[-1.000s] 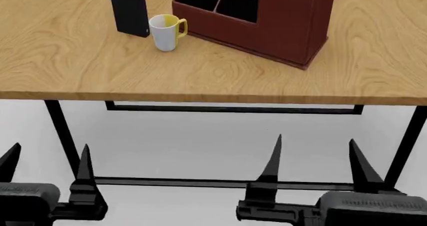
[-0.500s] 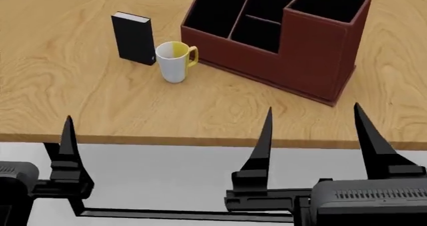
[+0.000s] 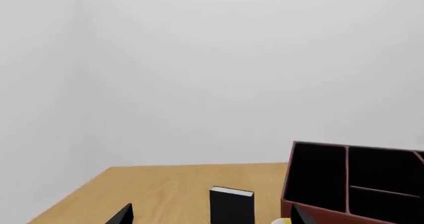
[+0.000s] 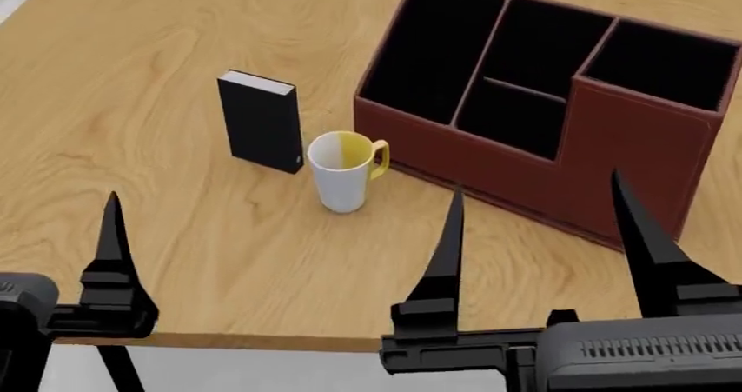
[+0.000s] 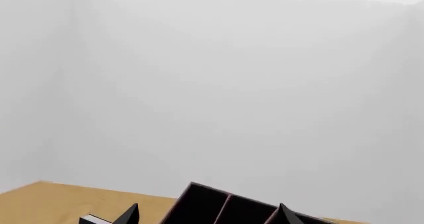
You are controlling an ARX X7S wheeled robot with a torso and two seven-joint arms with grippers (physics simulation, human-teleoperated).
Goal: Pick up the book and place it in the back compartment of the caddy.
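Wooden table (image 4: 139, 79), unlabelled book (image 4: 262, 122), caddy (image 4: 545, 157)

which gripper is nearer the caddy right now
The right. The right gripper hangs at the table's near edge right before the caddy; the left gripper is far off to its left, beyond the mug and book.

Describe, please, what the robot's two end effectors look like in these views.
Both are matte black. The right end effector has two long fingers tapering to sharp points, stepped near the base, rising from a boxy housing with a ribbed grille strip. Two matching pointed fingers of the left end effector show, on a rounded dark block. No cables or markings are visible.
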